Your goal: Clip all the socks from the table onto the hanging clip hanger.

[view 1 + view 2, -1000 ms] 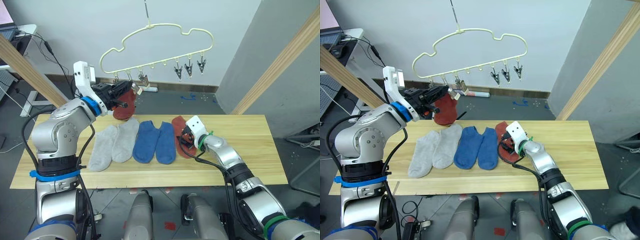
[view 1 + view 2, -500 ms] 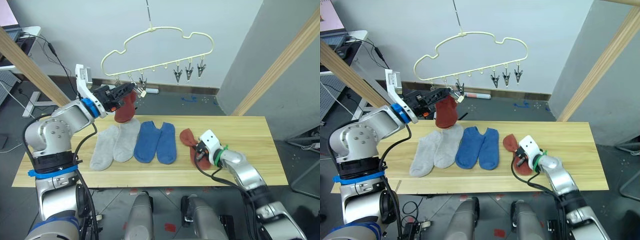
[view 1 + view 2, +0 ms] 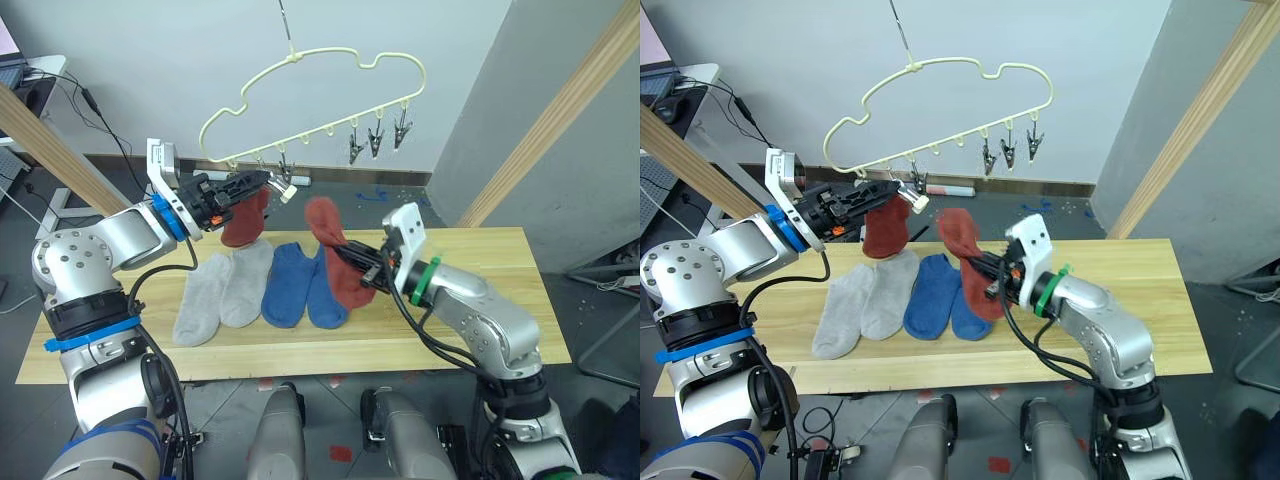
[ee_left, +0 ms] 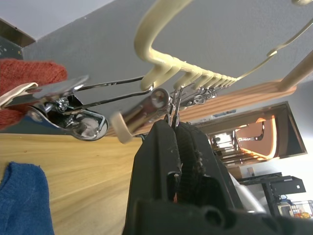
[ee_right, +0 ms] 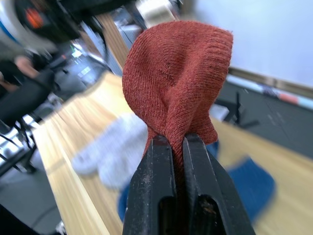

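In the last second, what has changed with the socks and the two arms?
The right tool lifted the second rust sock off the table, toward the clip hanger. The left tool stays at the clips by the first rust sock; grey and blue socks unmoved.

red sock 1 (image 3: 335, 255): pinched, lifted in right gripper (image 3: 348, 258)
red sock 2 (image 3: 244, 215): clipped on clip hanger (image 3: 312, 105), by left gripper (image 3: 262, 182)
grey (image 3: 222, 293), blue socks (image 3: 296, 288): flat on table (image 3: 480, 280), below both grippers

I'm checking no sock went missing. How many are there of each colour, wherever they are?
Rust red socks: 2, one hanging at the clip hanger by the left gripper, at, one held up by the right gripper, at.
Blue socks: 2.
Light grey socks: 2.
Total: 6
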### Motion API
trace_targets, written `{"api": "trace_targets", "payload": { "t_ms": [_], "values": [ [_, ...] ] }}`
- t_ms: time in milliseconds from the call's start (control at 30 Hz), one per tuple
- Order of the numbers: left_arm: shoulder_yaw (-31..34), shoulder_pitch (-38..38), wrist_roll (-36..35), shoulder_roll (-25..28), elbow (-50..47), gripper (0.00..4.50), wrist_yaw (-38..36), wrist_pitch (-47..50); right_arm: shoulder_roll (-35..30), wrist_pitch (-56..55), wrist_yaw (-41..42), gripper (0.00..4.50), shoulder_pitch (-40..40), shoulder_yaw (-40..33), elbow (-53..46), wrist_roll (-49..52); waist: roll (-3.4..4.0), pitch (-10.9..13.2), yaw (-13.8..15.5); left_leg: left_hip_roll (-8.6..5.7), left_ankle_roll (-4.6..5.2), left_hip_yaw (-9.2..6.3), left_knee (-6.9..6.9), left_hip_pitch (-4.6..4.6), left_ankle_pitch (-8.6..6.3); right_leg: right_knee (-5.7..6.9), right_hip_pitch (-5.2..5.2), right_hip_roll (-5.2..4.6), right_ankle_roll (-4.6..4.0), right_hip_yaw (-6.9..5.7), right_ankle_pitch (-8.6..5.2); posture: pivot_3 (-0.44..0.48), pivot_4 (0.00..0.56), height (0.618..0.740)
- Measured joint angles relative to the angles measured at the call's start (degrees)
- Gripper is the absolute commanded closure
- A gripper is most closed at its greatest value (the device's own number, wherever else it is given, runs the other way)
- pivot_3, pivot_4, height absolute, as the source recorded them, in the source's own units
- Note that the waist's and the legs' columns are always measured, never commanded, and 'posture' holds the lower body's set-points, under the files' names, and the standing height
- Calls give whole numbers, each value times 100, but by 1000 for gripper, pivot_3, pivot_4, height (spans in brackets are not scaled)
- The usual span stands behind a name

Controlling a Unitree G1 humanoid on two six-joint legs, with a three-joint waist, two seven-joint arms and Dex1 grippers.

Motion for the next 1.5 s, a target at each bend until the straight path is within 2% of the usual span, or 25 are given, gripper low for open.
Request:
{"api": "trace_targets", "payload": {
  "t_ms": [200, 400, 633, 1133, 1167, 1233, 1300, 1400, 1433, 1500],
  "values": [
    [-55, 6, -27, -5, -115, 4500, 13, -22, 195, -31, -204, 4469, -280, 82, 401, -5, 0, 0, 10, 0, -5, -1, 3, -40, 3, -11, -30, 0, -27, -3, 16, 207, 314, 740],
    [-49, 26, -41, -15, -163, 4500, 39, -109, 92, -39, -193, 4469, -309, 90, 451, -4, 0, 0, 33, 0, -5, -3, 1, -53, 3, -31, -33, 0, -28, -6, 16, 214, 315, 740],
    [-53, 77, -41, -18, -226, 4500, 41, -213, -28, -105, -205, 4469, -209, 242, 513, -70, 0, 0, 72, 1, -4, -6, 2, -54, 3, -29, -34, 1, -28, -9, 16, 214, 314, 740],
    [-178, 184, -28, -15, -382, 4500, -80, -342, 328, -213, -405, 4469, -586, 280, 673, -56, 0, 0, 104, 2, -5, -7, 0, -58, 3, -37, -35, 1, -29, -11, 17, 209, 311, 740],
    [-214, 217, -20, -13, -410, 3915, -103, -396, 327, -212, -414, 4500, -610, 277, 673, -56, 0, 0, 105, 2, -5, -8, 1, -58, 3, -37, -35, 1, -29, -12, 17, 209, 311, 740],
    [-269, 262, 7, -1, -432, 3731, -130, -485, 329, -212, -429, 4500, -637, 279, 673, -57, 0, 0, 105, 2, -5, -8, 0, -58, 3, -37, -35, 1, -29, -13, 17, 209, 311, 740],
    [-320, 338, 22, 6, -432, 2950, -190, -515, 330, -213, -438, 4500, -639, 283, 673, -59, 0, 0, 107, 2, -5, -10, 0, -60, 3, -38, -36, 1, -29, -14, 17, 209, 311, 740],
    [-358, 393, 25, 7, -431, 2025, -196, -518, 354, -225, -444, 4500, -638, 303, 677, -65, 0, 0, 118, 2, -5, -13, 0, -67, 3, -41, -39, 1, -30, -18, 17, 218, 303, 740],
    [-359, 393, 36, 14, -432, 1781, -186, -552, 375, -231, -453, 4500, -635, 313, 683, -69, 0, 0, 120, 2, -4, -14, 0, -67, 3, -42, -39, 1, -30, -19, 17, 224, 298, 740],
    [-350, 392, 87, 25, -437, 1781, -142, -691, 461, -235, -481, 4500, -598, 325, 708, -67, 0, 0, 122, 3, -5, -14, -1, -67, 3, -43, -39, 1, -30, -19, 17, 227, 293, 740]
  ]
}}
